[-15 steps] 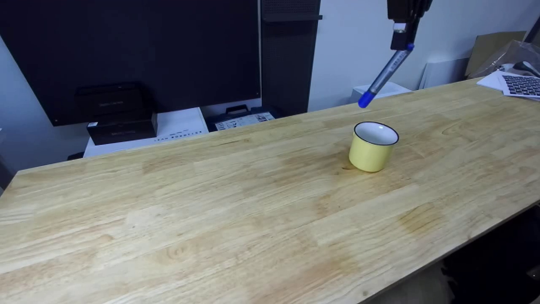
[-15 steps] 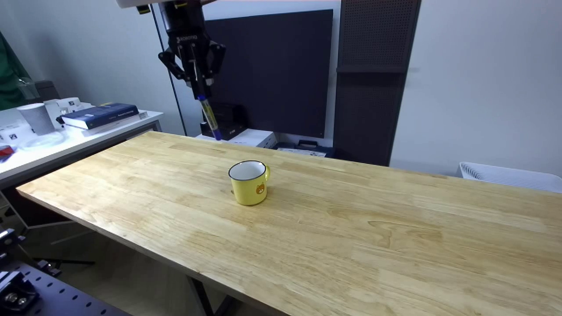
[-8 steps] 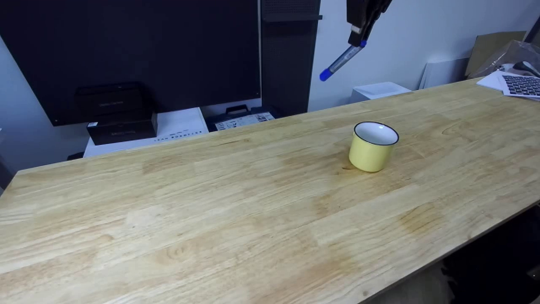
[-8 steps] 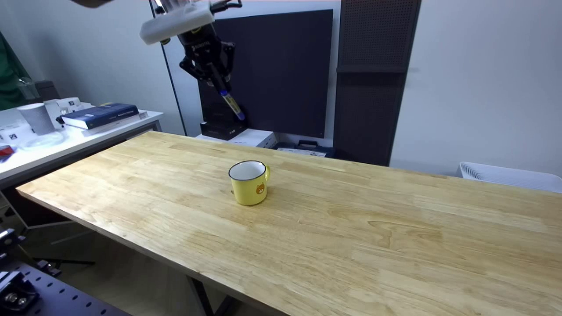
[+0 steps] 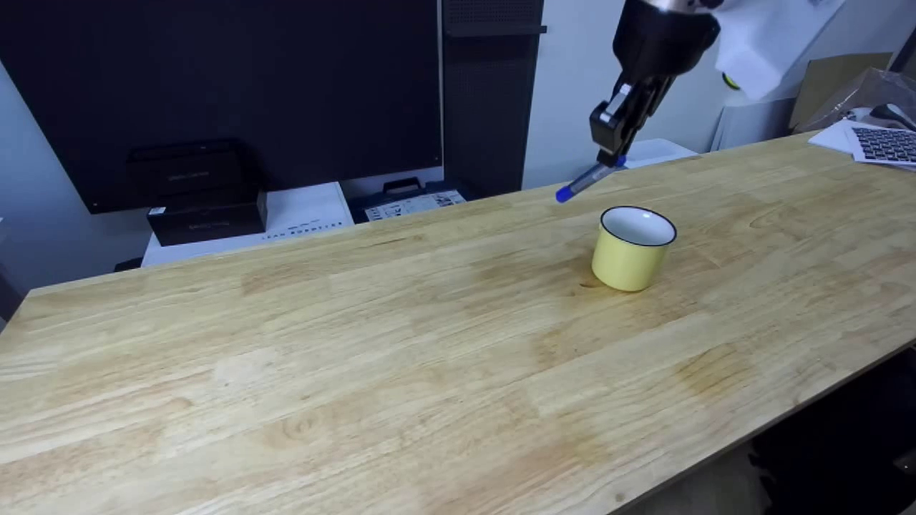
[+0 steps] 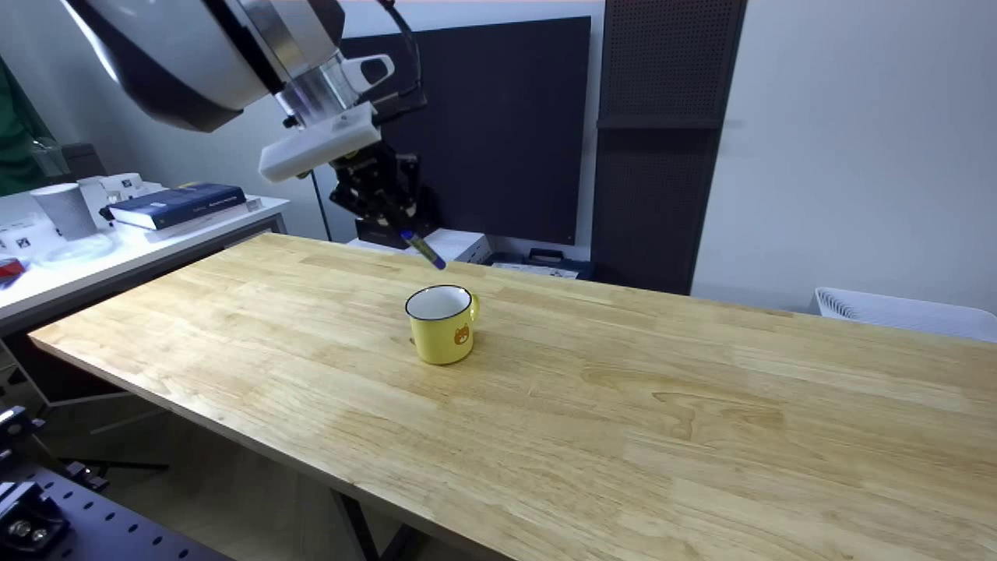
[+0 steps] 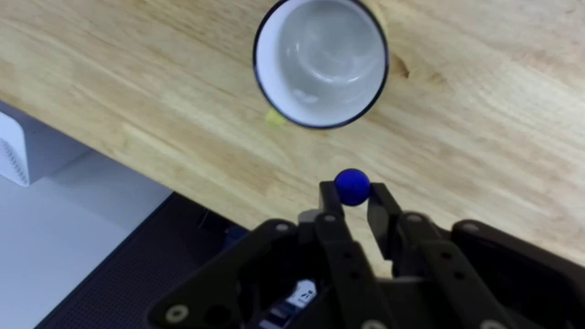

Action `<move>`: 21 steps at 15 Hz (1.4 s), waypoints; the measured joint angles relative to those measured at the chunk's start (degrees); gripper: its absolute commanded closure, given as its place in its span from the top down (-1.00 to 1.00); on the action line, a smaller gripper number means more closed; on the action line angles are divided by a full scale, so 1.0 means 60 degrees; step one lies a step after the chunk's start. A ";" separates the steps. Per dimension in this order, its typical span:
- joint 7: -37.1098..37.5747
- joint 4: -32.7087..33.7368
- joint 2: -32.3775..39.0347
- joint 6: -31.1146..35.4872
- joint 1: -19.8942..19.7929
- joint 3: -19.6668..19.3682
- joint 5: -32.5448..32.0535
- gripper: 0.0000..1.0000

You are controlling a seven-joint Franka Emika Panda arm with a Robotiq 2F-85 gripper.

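Note:
My gripper [image 7: 352, 189] is shut on one end of a marker, its two black fingers [image 7: 330, 197] pressing the sides of the blue end. In an exterior view the marker [image 5: 592, 177] slants down and away from the fingertips, clear body between two blue ends. A yellow mug [image 6: 442, 343] with a dark rim, white inside and a bear print stands upright on the wooden table. The marker hangs above the table behind the mug, apart from it. From the wrist, the mug [image 7: 322, 64] appears ahead of the fingertips, and only the marker's round blue end shows.
The wooden table [image 5: 322, 372] has its far edge close behind the marker. Beyond it are white boxes [image 5: 308, 207], a black case [image 5: 408, 197] and a dark panel [image 6: 483, 132]. A side table bears a blue book [image 6: 177, 204] and a grey cup [image 6: 64, 210].
The marker has tilted further from upright. My gripper rose with it and then came down, now lower over the table near the mug. More of the arm shows. The mug has stayed put.

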 measured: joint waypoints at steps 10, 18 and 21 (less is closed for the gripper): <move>-0.0027 -0.0732 0.0969 0.0008 0.0630 0.0340 0.0014 -0.89; -0.0368 -0.0682 0.1575 -0.0013 0.0502 0.0373 0.0406 -0.89; -0.1130 -0.0596 0.1857 -0.0075 0.0059 0.0628 0.1361 -0.89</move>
